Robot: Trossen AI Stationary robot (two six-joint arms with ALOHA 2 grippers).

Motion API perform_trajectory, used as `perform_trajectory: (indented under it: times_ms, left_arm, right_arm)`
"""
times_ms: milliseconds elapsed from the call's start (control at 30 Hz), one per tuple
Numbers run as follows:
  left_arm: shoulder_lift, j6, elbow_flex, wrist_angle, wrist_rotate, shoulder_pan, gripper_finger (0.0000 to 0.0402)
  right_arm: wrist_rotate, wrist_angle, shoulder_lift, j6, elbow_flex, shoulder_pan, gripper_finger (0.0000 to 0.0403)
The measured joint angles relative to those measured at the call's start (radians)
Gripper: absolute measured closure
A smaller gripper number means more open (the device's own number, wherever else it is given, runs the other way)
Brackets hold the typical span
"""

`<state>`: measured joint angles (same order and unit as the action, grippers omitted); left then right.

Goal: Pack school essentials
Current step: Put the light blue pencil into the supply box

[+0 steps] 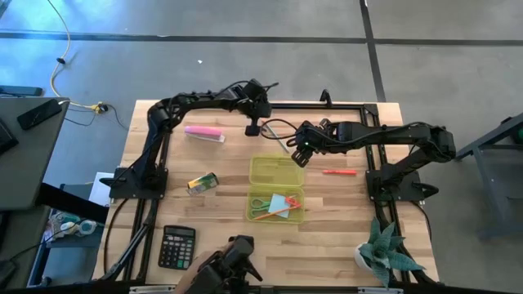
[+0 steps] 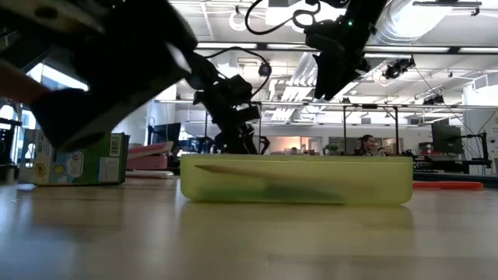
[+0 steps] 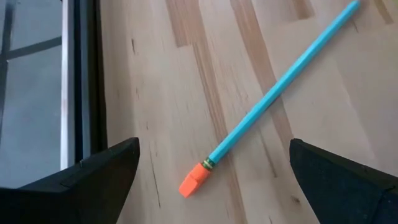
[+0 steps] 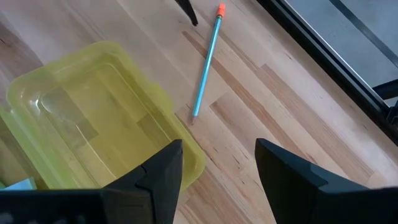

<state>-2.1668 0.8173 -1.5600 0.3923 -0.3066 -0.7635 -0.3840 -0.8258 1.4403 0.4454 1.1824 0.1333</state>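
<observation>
Nearest the table's front edge sit a black calculator (image 1: 176, 247) on the left and a small potted plant (image 1: 384, 251) at the right corner. Further in, the translucent yellow-green case lies open as 2 trays: the front tray (image 1: 275, 205) holds green-handled scissors (image 1: 260, 203), a light-blue note pad (image 1: 279, 202) and an orange pencil (image 1: 280, 212) (all 3 lying inside its walls), while the rear tray (image 1: 276, 170) looks bare. Left of the trays, apart from them, a small crayon box (image 1: 203, 183) lies on the wood. Right of the rear tray rests a red marker (image 1: 339, 171), separate from everything.

Over the rear tray's far right corner hangs the right gripper (image 1: 299, 155), its fingers (image 4: 283, 177) parted and gripping nothing. Just beyond that tray lies a teal pencil with an orange eraser (image 3: 273, 93), flat on the table, its tip close to the tray's corner. Above its eraser end hovers the left gripper (image 1: 252, 128), spread wide on either side of the pencil and clear of it. Farther left, a pink stapler lies near the back edge.
</observation>
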Motion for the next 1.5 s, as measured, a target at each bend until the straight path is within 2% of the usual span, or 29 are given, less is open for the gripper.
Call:
perform_trajectory:
  times_ms: [300,633,800,933,1133,1500]
  left_arm:
    - [-0.036,0.054,0.000,-0.024,0.024,-0.004,0.0012]
    - [-0.038,0.060,0.000,-0.047,0.049,-0.005,0.0059]
    - [-0.038,0.058,0.000,0.003,0.049,-0.004,0.0084]
    - [-0.038,0.058,0.000,0.040,0.049,0.000,0.0107]
    - [-0.038,0.049,0.000,-0.031,0.052,0.001,0.0143]
    - [-0.051,-0.002,0.000,-0.044,0.047,0.005,0.0225]
  right_arm:
    - [0.000,0.000,0.000,0.000,0.000,0.000,0.0211]
    - [0.000,0.002,0.000,0.001,0.000,0.000,0.0211]
    - [0.000,0.006,0.000,0.001,0.000,0.000,0.0211]
    - [0.001,0.006,0.000,0.019,0.000,0.000,0.0211]
    - [0.014,0.008,0.000,0.029,0.000,0.000,0.0211]
    - [0.037,0.021,0.000,0.052,0.000,0.000,0.0211]
